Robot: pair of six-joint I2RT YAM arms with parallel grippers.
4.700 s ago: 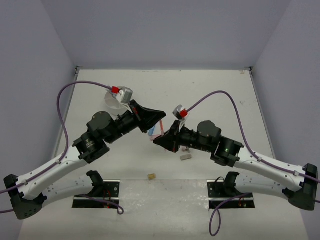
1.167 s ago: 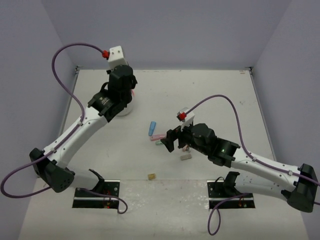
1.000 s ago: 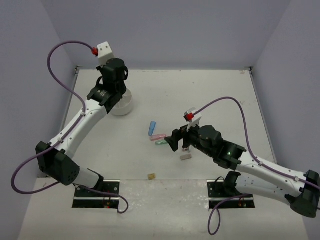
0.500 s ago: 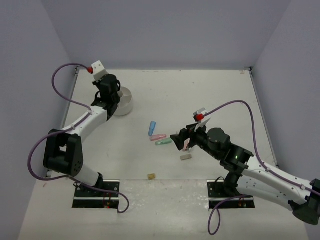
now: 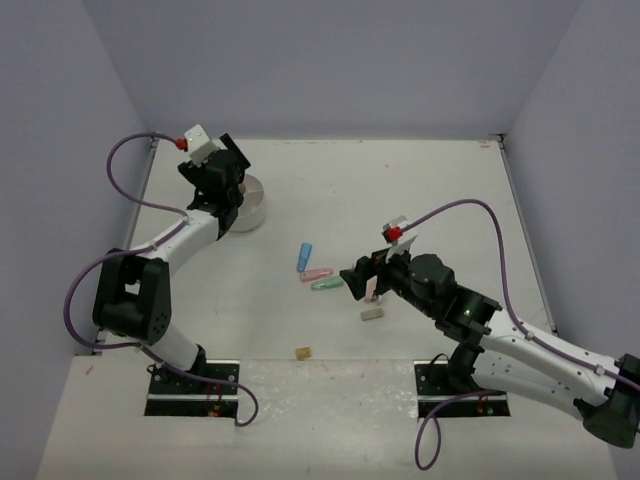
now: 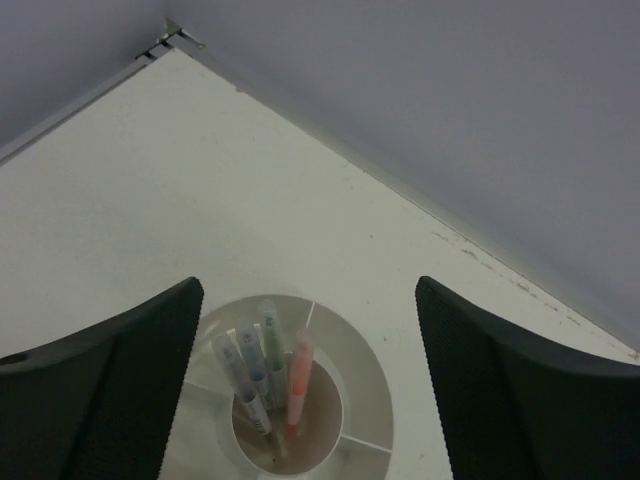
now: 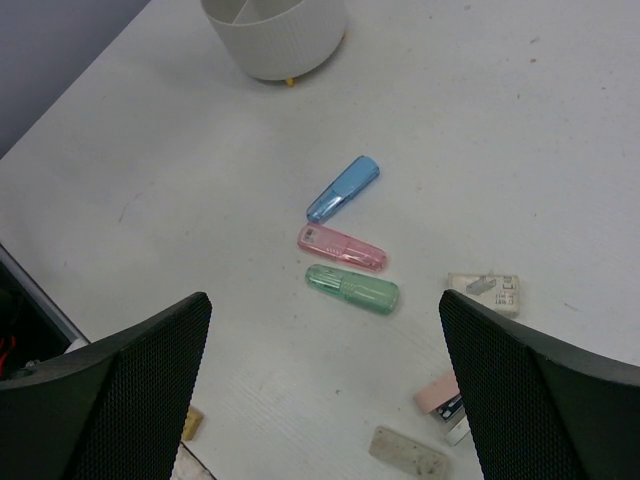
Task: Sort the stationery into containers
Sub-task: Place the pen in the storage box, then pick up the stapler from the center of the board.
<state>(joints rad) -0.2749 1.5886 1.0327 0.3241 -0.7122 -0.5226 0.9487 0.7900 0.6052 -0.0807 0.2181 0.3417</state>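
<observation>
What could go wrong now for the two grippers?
1. The pink clip and green clip lie close together near the open right gripper; closing on one may nudge the other.
2. The open left gripper hangs over the tub, where pens stand tilted; going lower might knock them.

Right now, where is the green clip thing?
In the right wrist view the green clip lies mid-table, just below the pink clip, with a white eraser to its right.
</observation>
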